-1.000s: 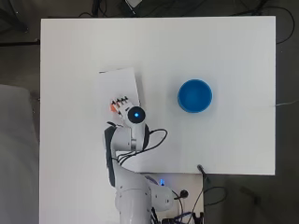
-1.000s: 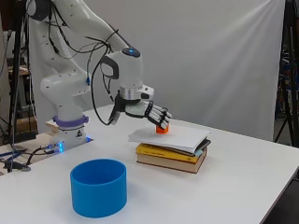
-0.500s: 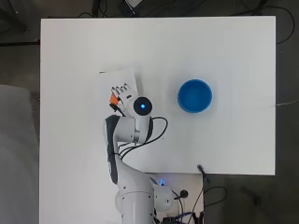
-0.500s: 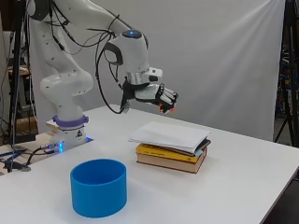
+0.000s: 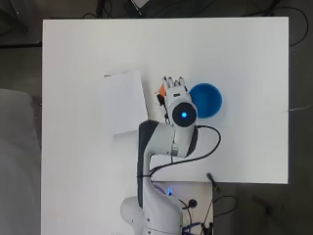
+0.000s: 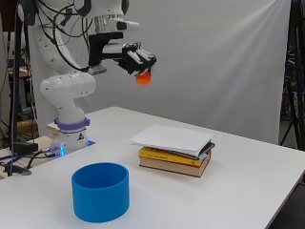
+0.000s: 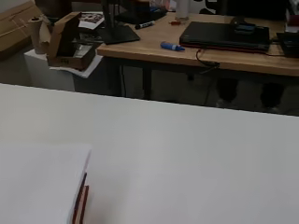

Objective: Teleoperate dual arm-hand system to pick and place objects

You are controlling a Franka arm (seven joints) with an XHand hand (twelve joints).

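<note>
**Orange piece held high, bowl off to the right**

In the overhead view, left to right: the stack of books [image 5: 123,101] on the bench [image 5: 73,54], then the robot hand [image 5: 174,89], fingers curled round a small orange object [image 6: 143,78], carried well above the bench. The blue bowl [image 5: 206,100] lies just right of the hand, so the placing move likely runs right and down.
</note>
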